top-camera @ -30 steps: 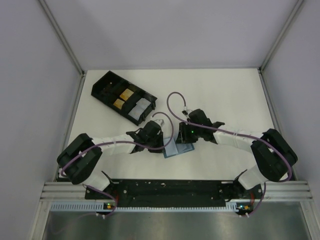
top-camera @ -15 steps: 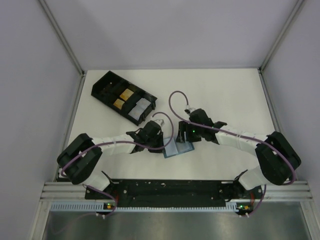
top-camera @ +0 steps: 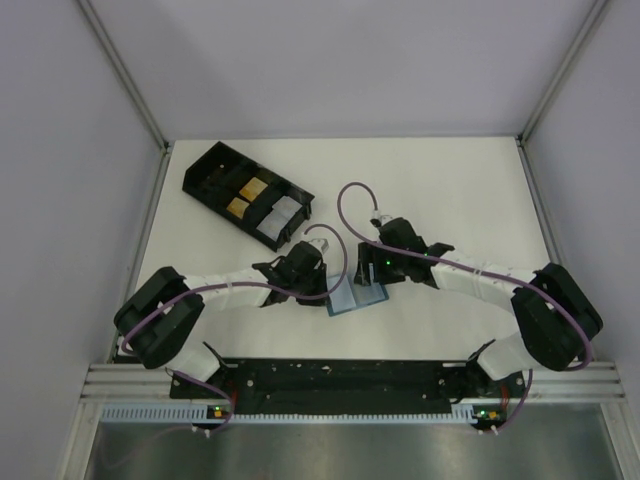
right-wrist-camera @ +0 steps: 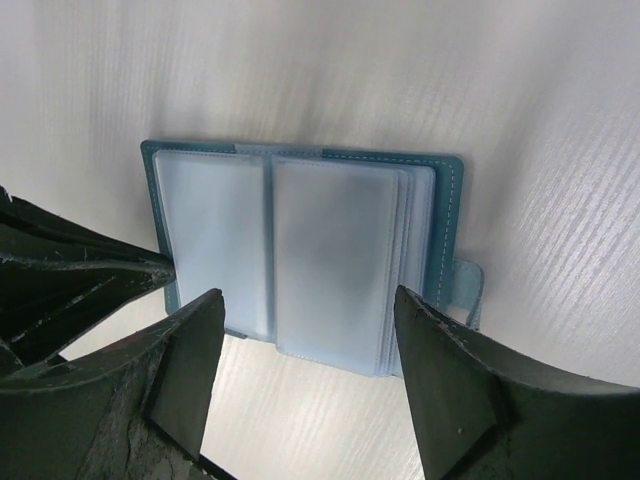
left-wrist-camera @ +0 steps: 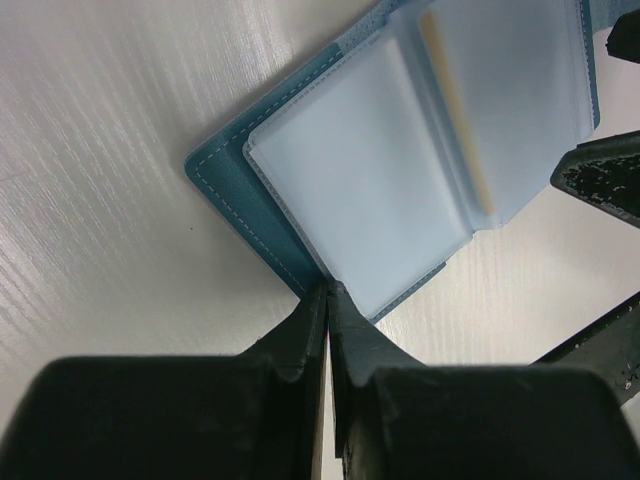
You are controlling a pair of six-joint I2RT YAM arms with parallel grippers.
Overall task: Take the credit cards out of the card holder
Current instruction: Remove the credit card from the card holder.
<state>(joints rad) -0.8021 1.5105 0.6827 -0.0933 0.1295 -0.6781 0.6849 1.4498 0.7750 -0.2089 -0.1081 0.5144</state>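
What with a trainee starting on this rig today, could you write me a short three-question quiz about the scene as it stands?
1. True or false: the small flat blue folding card holder lies closed on the white table.
2. Pick one: the left gripper has its jaws A) shut, tips at the holder's edge; B) spread wide; C) out of view.
3. Fill in: the black compartmented tray sits toward the table's far ____ corner.
Key: 1 false, it lies open; 2 A; 3 left.
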